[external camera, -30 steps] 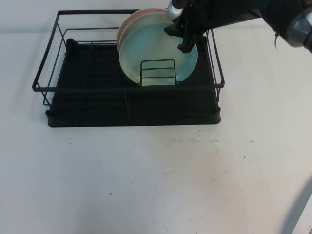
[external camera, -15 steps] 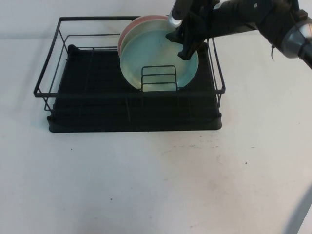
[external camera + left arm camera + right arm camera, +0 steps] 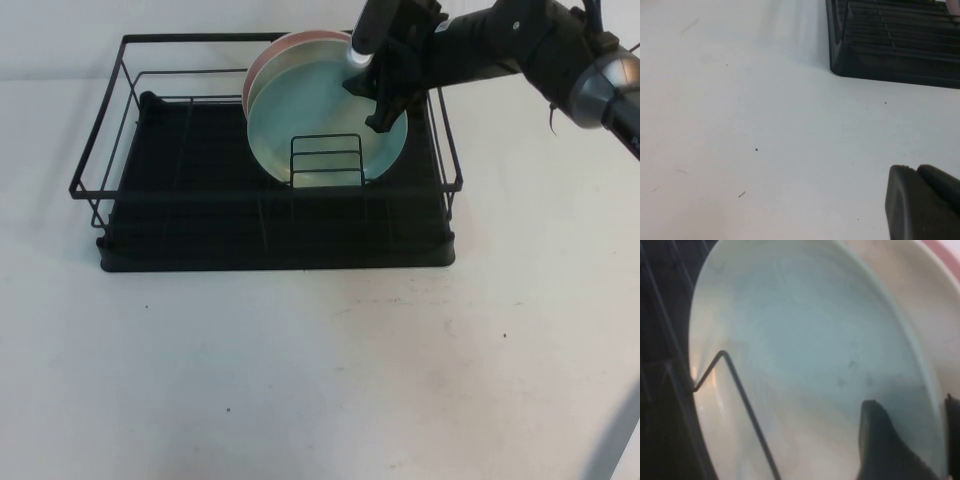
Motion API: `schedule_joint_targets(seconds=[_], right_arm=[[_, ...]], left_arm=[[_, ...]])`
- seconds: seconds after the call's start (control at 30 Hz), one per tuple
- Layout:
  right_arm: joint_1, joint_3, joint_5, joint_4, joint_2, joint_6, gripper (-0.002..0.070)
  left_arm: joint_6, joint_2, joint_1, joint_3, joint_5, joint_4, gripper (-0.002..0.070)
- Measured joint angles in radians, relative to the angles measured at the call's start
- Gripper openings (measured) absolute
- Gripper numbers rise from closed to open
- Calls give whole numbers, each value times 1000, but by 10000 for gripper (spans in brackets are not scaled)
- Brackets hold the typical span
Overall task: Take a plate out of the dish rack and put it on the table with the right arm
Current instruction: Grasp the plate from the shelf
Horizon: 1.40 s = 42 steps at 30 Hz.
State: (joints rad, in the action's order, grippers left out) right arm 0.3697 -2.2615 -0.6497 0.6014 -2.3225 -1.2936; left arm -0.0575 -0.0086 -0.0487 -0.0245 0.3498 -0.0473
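The mint-teal plate (image 3: 315,110) stands on edge in the black wire dish rack (image 3: 270,225), leaning back behind the small wire divider (image 3: 325,160). My right gripper (image 3: 385,105) reaches in from the upper right onto the plate's top right rim. In the right wrist view the plate (image 3: 805,340) fills the picture. There the right gripper (image 3: 907,402) is open and straddles the rim, one finger (image 3: 885,445) in front of the plate's face and the other behind the edge. My left gripper (image 3: 916,169) hovers over the white table (image 3: 330,370), shut and holding nothing.
A cream-white plate (image 3: 900,285) and a pink plate (image 3: 262,62) stand right behind the teal one. The rack's wire wall (image 3: 445,140) runs close beside the right arm. A corner of the rack's tray (image 3: 890,55) lies ahead of the left gripper.
The right gripper has come a little lower over the teal plate's rim. The plate has not moved in the rack. The whole high view shifted slightly.
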Motion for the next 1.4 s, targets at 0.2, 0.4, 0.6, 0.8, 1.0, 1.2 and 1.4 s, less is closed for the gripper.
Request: schedule_joint_targets(seconds=[0.2, 0.4, 0.6, 0.8, 1.0, 1.2, 1.4], right_arm=[[0, 0, 18, 0, -10, 0, 229], [2, 0, 18, -4, -17, 0, 176], [2, 0, -14, 0, -15, 0, 84], [4, 0, -18, 4, -9, 7, 83], [4, 0, -44, -8, 28, 32, 83], [4, 0, -74, -22, 103, 48, 79], [2, 0, -110, -24, 189, 90, 76]], left_arm=[[0, 0, 0, 0, 0, 0, -4], [0, 0, 0, 0, 0, 0, -4], [0, 0, 0, 0, 0, 0, -4], [0, 0, 0, 0, 0, 0, -4], [0, 0, 0, 0, 0, 0, -4], [0, 0, 0, 0, 0, 0, -4], [0, 0, 0, 0, 0, 0, -4]])
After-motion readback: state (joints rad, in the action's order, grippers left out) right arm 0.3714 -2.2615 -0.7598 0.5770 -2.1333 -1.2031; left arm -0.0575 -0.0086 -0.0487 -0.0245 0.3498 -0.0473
